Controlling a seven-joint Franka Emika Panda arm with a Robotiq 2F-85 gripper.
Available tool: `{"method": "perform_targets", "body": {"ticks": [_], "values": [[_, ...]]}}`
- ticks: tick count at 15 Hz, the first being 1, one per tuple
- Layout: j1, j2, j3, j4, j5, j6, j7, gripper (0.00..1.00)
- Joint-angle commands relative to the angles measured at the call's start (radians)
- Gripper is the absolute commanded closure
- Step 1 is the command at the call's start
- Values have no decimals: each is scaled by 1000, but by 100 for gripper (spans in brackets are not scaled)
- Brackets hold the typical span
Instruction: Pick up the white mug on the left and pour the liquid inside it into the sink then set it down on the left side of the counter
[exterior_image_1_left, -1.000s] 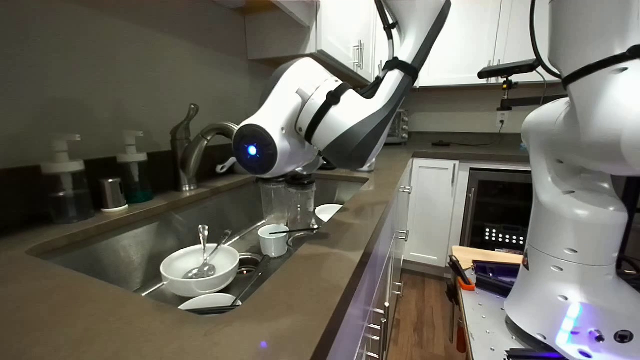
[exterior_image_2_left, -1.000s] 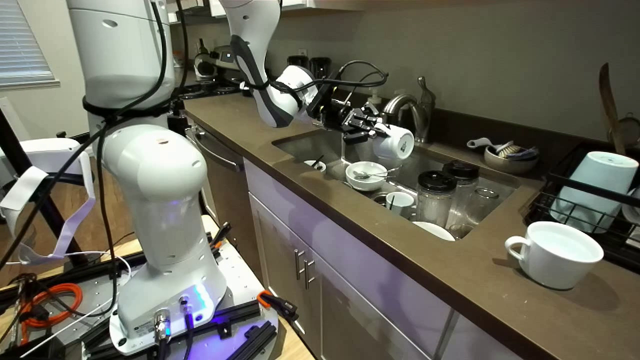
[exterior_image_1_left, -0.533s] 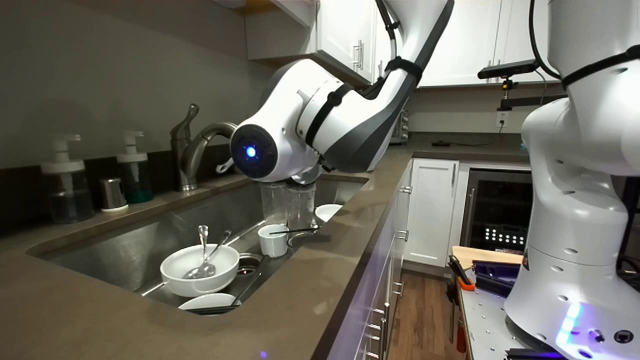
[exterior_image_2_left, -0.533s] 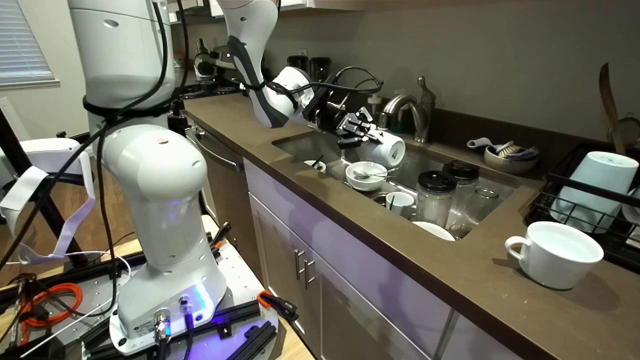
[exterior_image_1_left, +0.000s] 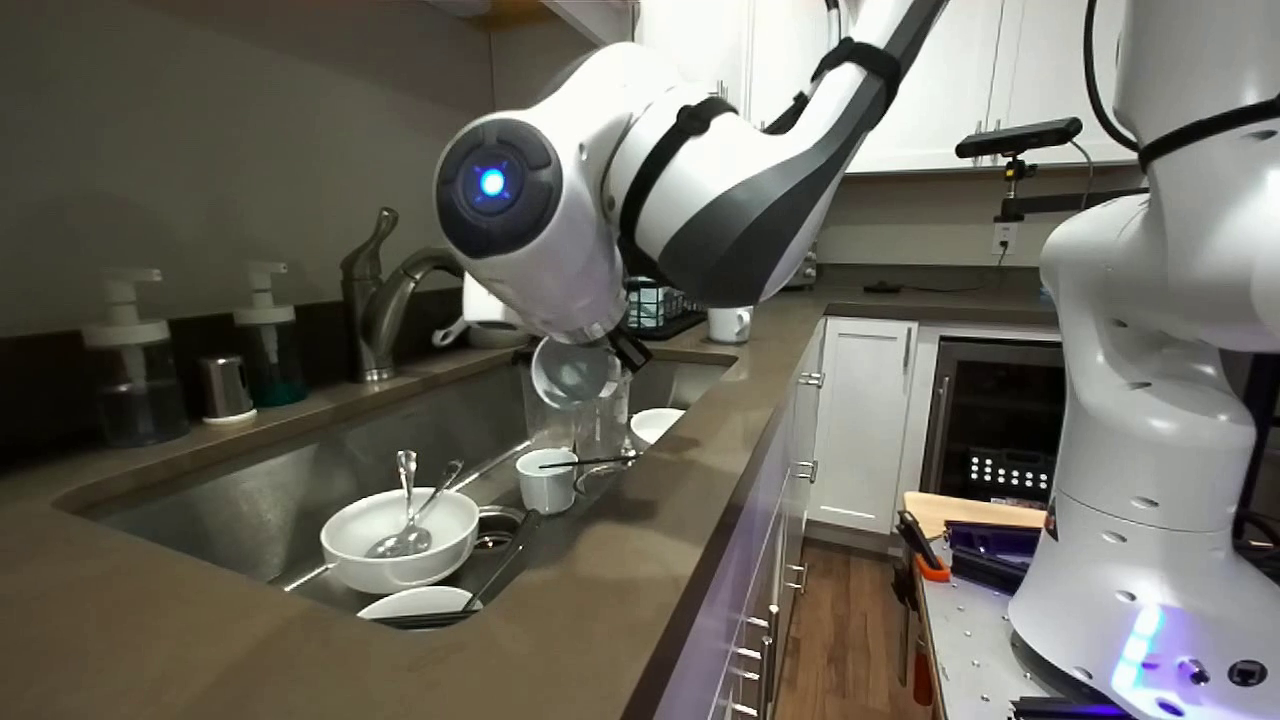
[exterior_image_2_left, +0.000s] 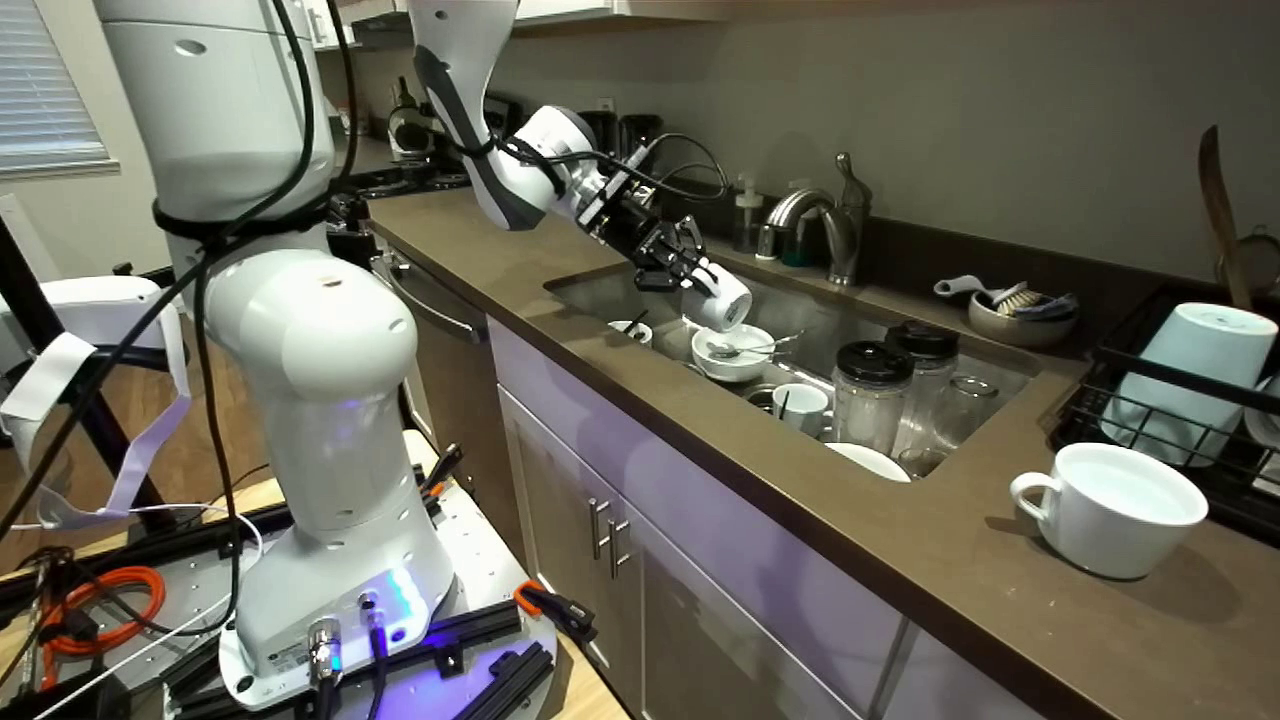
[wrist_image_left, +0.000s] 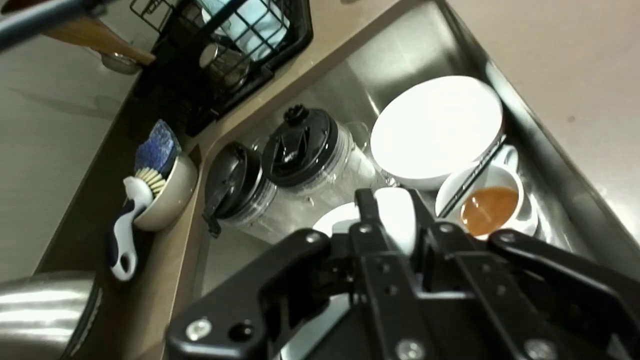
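1. Pinching the white mug (exterior_image_2_left: 722, 300): gripper (wrist_image_left: 396, 212) fingers clamped on it, looks like by the handle; white strip shows between the tips in wrist view.
2. White mug is held up over the sink (exterior_image_1_left: 245, 510), tipped on its side. Base toward the camera in an exterior view (exterior_image_2_left: 738, 306); mouth seems to face the camera in an exterior view (exterior_image_1_left: 570, 374). Contents unclear.
3. In the sink: white bowl (exterior_image_1_left: 400, 575) with spoons (exterior_image_1_left: 405, 545); two black-lidded jars (exterior_image_2_left: 868, 408) side by side; white dish (wrist_image_left: 436, 125); just beside it, white cup (wrist_image_left: 497, 177) with brown liquid (wrist_image_left: 487, 212) and a dark stick (wrist_image_left: 472, 178) across it.
4. Faucet (exterior_image_2_left: 845, 235) at sink's back edge; brush bowl (exterior_image_2_left: 1010, 325) near it.
5. On the counter (exterior_image_2_left: 960, 520): second white mug (exterior_image_2_left: 1105, 520), upright, well apart from gripper, beside dish rack (exterior_image_2_left: 1240, 510) holding a pale blue cup (exterior_image_2_left: 1215, 330).
6. Soap dispensers (exterior_image_1_left: 130, 390) stand behind the sink.
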Motion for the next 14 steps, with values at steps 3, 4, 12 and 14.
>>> {"method": "perform_targets", "body": {"ticks": [3, 4, 12, 14], "values": [[21, -155, -3, -66, 48, 250, -30, 96], [20, -171, -10, -71, 48, 304, -33, 96], [-12, -213, -131, -51, 187, 790, -200, 96], [-15, -191, -152, -42, 298, 874, -286, 96]]}}
